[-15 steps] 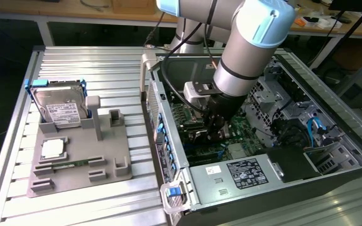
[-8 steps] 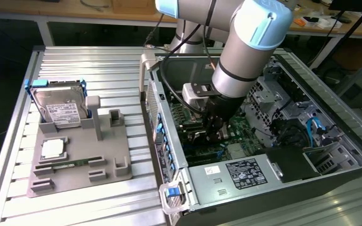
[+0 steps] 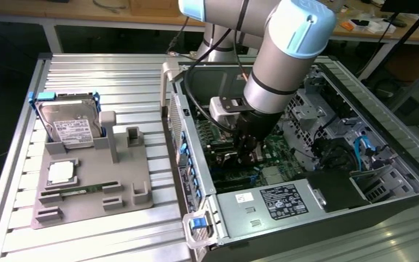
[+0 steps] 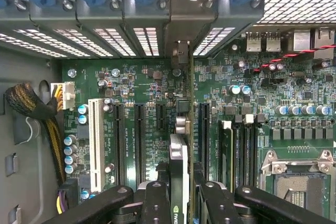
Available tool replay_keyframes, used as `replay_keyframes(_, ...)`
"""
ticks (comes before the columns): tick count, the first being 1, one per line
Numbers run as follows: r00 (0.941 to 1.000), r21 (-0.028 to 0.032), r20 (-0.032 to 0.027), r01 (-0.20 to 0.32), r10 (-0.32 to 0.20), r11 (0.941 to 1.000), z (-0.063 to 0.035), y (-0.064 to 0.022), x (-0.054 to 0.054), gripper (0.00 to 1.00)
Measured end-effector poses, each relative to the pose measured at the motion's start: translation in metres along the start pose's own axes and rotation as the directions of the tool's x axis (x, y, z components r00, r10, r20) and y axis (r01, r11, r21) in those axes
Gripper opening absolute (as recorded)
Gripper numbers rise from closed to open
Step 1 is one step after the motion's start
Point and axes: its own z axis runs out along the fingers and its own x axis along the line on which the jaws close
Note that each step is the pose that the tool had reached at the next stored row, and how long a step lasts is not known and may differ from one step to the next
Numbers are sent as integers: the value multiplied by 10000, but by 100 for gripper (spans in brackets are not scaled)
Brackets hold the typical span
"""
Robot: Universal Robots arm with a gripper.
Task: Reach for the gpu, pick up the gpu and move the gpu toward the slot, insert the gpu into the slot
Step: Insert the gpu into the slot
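step: insertion | gripper point(image 4: 178, 192) fingers clamp the gpu point(image 4: 179, 156) edge-on, just above the motherboard point(image 4: 136, 82) | slot hidden beneath card | next: judged a straight, aligned press down

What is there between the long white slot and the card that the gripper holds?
In the wrist view, three black slots on the green board lie between the white slot and the card held by the gripper.
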Motion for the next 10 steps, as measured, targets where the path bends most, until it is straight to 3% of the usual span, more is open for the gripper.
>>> replay_keyframes(4, 10000, 10, 21, -8, 8, 10000, 10, 3, -2, 28)
replay_keyframes(5, 10000, 8, 16, -4, 4, 10000, 6, 2, -2, 34)
replay_keyframes(6, 10000, -3, -7, 0, 0, 10000, -10, 1, 0, 34)
replay_keyframes(10, 10000, 8, -3, 0, 0, 10000, -139, 5, -1, 34)
